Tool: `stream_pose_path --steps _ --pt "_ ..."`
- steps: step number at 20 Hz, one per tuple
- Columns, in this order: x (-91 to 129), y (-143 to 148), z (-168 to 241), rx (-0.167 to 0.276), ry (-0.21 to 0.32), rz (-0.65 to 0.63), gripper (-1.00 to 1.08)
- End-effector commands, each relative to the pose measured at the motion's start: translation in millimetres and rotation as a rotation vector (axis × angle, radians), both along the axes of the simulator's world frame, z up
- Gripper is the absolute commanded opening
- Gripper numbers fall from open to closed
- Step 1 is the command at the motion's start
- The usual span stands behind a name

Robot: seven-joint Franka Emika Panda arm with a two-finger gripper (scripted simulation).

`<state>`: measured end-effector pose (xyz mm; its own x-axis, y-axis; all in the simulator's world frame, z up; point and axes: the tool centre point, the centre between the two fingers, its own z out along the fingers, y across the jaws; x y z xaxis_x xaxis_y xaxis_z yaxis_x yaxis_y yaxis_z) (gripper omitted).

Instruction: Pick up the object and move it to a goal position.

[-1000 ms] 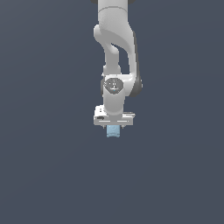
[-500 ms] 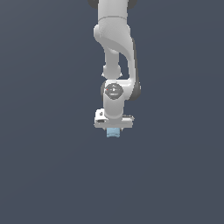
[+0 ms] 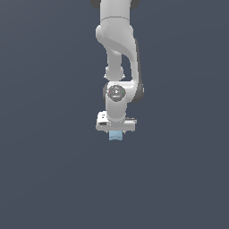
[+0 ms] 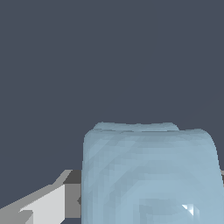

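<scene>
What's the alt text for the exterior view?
A white Panda arm reaches straight down from the top of the frame, with a small light-blue block showing just under its gripper. The backdrop is plain dark grey-blue, with nothing else in sight; the jaws themselves are hidden from this angle.

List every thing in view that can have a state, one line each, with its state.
Arm: reaching straight down, wrist lowest.
Pincer: shut on the block, which fills the gap below the white hand.
Block: light blue, upright, held in the pincer; in the wrist view it fills much of the picture with one finger against its side.
</scene>
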<state>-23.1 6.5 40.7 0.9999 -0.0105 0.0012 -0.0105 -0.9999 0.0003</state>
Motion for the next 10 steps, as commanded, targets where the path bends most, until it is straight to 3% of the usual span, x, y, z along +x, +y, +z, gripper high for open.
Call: stream_pose_path --steps 1,10 --pt "1 -1 1 0.0 0.0 0.0 -1.0" --pt "21 -28 24 0.0 0.0 0.0 -1.0"
